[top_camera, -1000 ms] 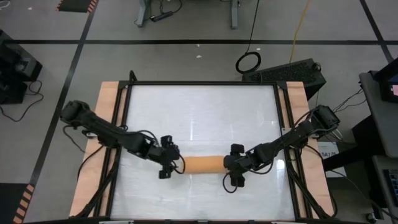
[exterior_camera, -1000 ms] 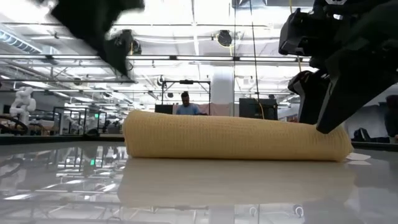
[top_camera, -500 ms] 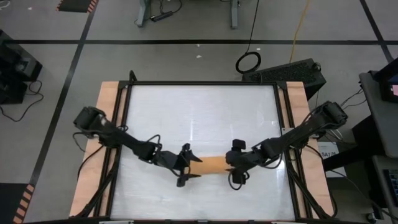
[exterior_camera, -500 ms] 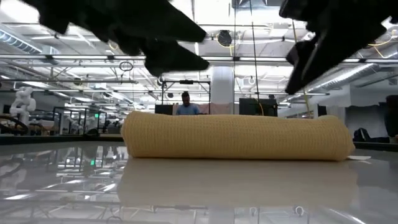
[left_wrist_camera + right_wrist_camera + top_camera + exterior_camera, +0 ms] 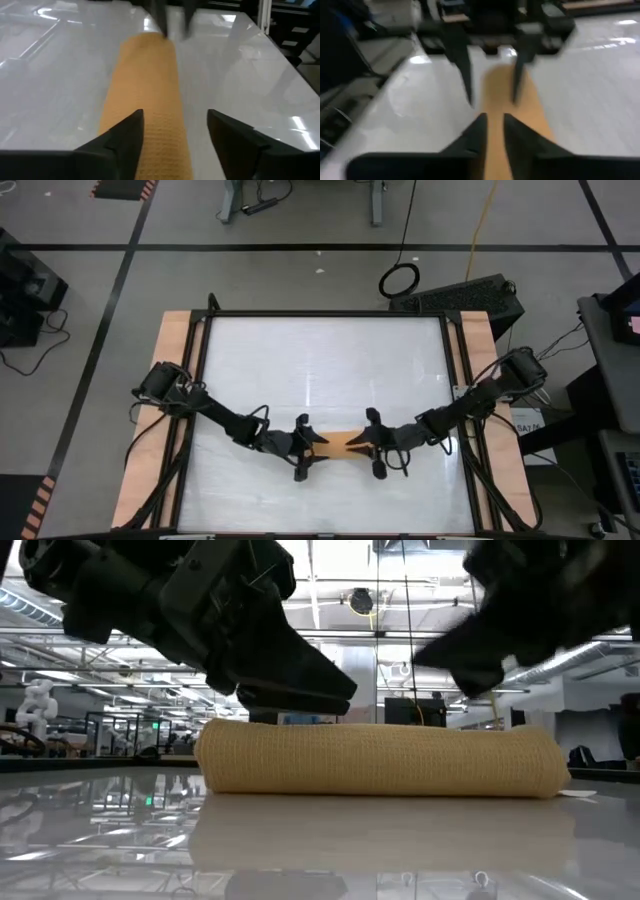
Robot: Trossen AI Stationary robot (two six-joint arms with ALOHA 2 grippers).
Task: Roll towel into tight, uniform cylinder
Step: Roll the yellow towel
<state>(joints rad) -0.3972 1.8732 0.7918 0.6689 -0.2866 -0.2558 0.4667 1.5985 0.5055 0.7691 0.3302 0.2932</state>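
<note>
The orange-tan towel (image 5: 343, 443) lies rolled into a cylinder (image 5: 380, 760) on the white table, its length running left to right. My left gripper (image 5: 308, 448) hovers just above the roll's left end (image 5: 250, 735). It is open and points almost level along the roll, whose near part shows below and between its fingers (image 5: 150, 100). My right gripper (image 5: 372, 445) hangs above the right part of the roll (image 5: 500, 755), pointing back along it toward the left gripper. Its fingers (image 5: 495, 130) stand almost together, with only a slim gap.
The white glossy tabletop (image 5: 320, 360) has a black frame and wooden side strips (image 5: 175, 380). Free surface lies on the far and near sides of the roll. Beyond the far edge are a dark case (image 5: 460, 295) and cables on the floor.
Both grippers have tipped from pointing down to nearly level and now face each other along the roll. My left gripper has gone down and toward the table's right, over the roll's left end. My right gripper's finger has lifted off the roll's right end. The roll has stayed put.
</note>
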